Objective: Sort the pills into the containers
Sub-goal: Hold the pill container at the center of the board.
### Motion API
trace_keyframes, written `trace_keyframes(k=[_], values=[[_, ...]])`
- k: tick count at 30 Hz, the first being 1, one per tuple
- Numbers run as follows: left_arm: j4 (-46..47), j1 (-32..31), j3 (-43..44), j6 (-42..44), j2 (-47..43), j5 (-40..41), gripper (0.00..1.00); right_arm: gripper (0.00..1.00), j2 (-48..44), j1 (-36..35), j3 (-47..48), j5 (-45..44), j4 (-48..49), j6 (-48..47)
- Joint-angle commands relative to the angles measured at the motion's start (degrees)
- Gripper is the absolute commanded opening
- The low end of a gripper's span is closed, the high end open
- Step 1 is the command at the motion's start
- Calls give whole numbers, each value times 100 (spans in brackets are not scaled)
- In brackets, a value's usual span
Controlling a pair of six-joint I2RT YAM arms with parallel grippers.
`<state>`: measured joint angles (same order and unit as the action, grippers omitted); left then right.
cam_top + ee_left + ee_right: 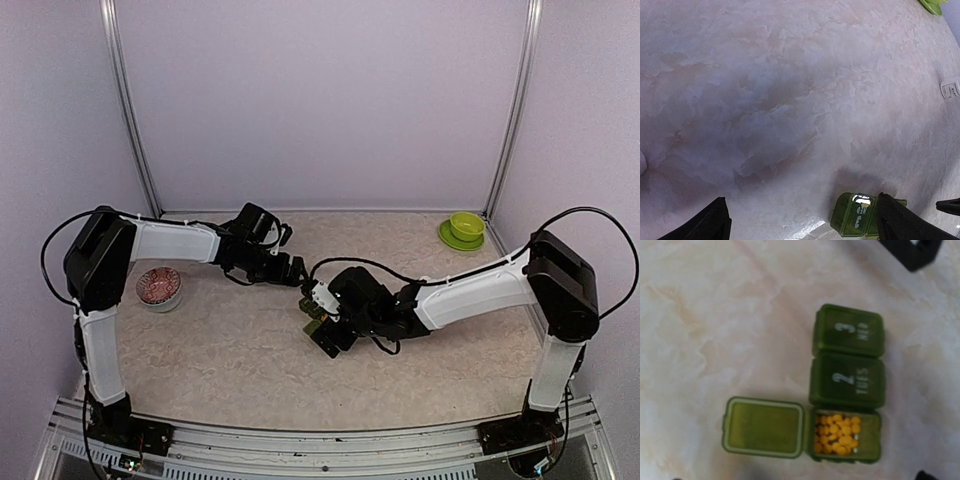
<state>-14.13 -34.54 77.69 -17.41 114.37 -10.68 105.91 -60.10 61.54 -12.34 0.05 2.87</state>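
Centrally on the worktop [230, 350] lie the containers [847, 380], a dark green strip of 3 joined compartments, flat on the marbled surface. In the right wrist view, 2 of them are closed, their lids marked "3 WED" and "2 TUES". The 3rd stands open, its lid [764, 426] swung out flat to the side, and it holds a heap of small yellow pills [837, 434].

The right jaws hang above the strip, apart from it. Only dark slivers of their fingertips [926, 475] show at the bottom corners of that view, wide apart with nothing between them, so they are released.

The left jaws are spread wide too and grasp nothing. Their 2 black fingers [710, 222] stand at the lower edge of the left wrist view with bare worktop between them. The strip sits at the finger on the right of that view, partly hidden behind it.

From above, the left arm [170, 240] reaches in from the left and the right arm [470, 290] from the right, their ends close together at the strip. A round tub [158, 288] with reddish contents, too small to make out, sits by the left arm. A lime-green bowl [467, 224] on its saucer [452, 240] stands at the far right, well apart from the strip.
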Motion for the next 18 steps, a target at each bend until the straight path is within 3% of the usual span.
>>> trace_keyframes(k=[1,12,18], values=[[475,-1,-126,-55,155,-375,96,100,249,-117,216,-334,178,-86],[1307,-11,-791,-325,228,-1119,74,100,114,-144,-87,-273,426,-64],[1991,-19,-1315,-342,131,-1432,74,100,-86,-45,-388,81,621,49]])
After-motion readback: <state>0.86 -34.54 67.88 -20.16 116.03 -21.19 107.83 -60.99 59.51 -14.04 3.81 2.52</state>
